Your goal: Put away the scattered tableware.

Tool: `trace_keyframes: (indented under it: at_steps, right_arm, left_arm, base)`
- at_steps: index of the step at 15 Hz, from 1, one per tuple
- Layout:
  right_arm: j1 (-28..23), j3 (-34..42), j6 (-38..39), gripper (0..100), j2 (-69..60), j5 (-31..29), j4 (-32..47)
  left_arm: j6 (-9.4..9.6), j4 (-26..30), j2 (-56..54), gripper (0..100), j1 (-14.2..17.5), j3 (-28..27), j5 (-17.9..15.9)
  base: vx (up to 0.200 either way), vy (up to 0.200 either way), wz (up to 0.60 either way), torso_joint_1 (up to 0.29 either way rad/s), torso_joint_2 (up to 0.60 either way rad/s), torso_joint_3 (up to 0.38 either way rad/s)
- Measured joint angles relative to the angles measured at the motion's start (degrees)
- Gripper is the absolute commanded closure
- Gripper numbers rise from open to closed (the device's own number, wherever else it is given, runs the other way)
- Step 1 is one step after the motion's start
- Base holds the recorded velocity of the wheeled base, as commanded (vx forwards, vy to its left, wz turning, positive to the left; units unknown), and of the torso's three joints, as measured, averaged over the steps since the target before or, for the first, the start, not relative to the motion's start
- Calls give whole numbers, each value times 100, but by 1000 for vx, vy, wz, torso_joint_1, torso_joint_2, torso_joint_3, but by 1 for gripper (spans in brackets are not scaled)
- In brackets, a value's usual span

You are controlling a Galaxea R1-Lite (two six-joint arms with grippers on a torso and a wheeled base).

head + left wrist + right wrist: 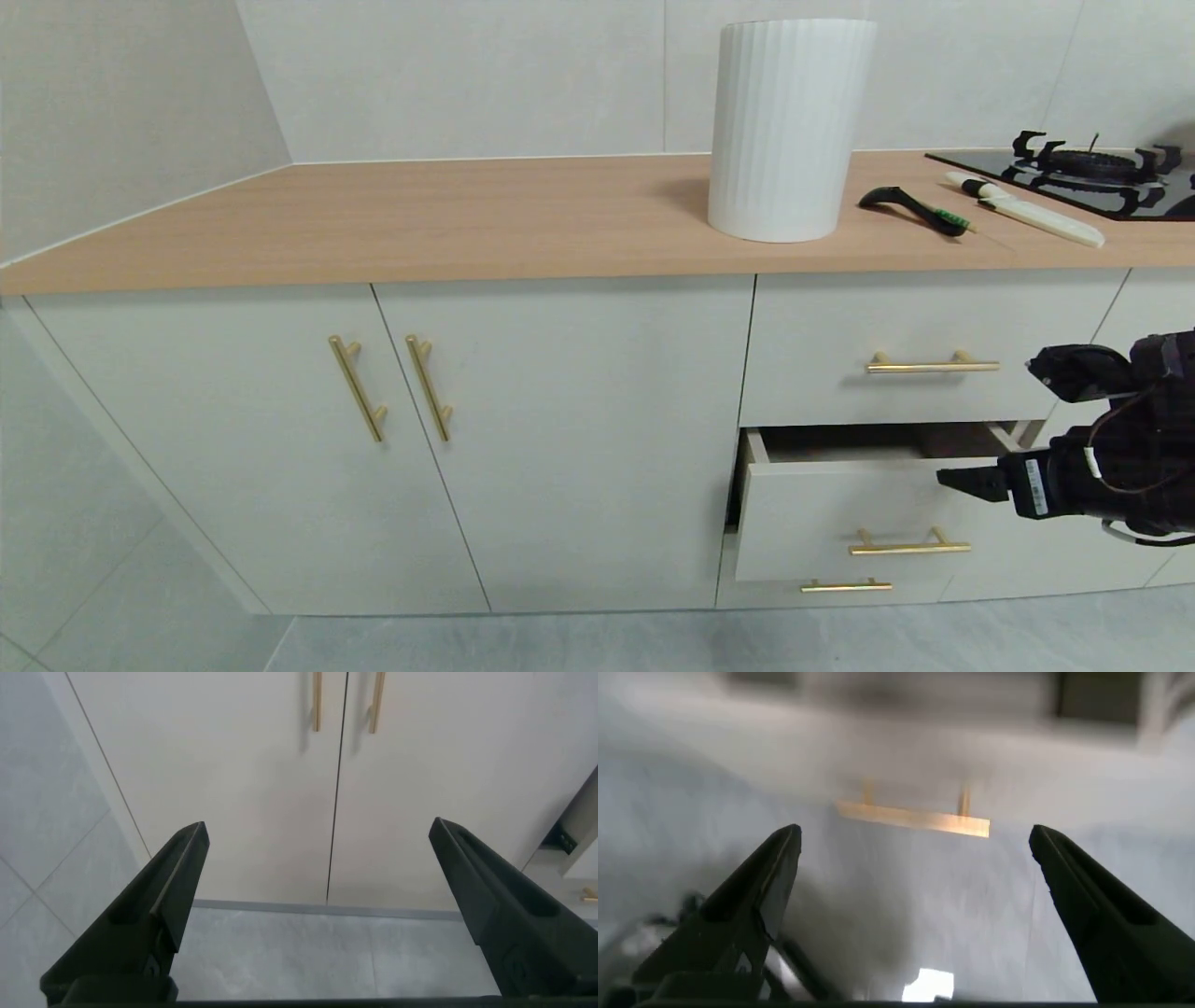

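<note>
Wooden countertop [467, 215] with black utensil [910, 207], white knife [1027, 213]; right pincer [987, 421] wide beside part-open drawer [840, 513]; left pincer [318, 840] wide.

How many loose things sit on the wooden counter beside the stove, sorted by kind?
Tall white ribbed container: 1
Black-handled utensil: 1
Cream-white utensil, likely a knife: 1
Total: 3
</note>
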Motion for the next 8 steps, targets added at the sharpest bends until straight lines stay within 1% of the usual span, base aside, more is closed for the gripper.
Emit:
trace_keyframes:
  at_steps: [4, 6, 8]
  right_arm:
    - [135, -529, 117, 0, 411, -115, 20]
    - [204, -611, 137, 0, 784, -216, -345]
    - [288, -625, 167, 0, 1224, -567, -881]
  left_arm:
    - [0, 0, 0, 0, 0, 0, -2]
    - [0, 0, 0, 0, 0, 0, -2]
    - [0, 0, 0, 0, 0, 0, 0]
  base:
    - [0, 0, 0, 0, 0, 0]
    - [0, 0, 0, 0, 0, 0]
    - [0, 0, 0, 0, 0, 0]
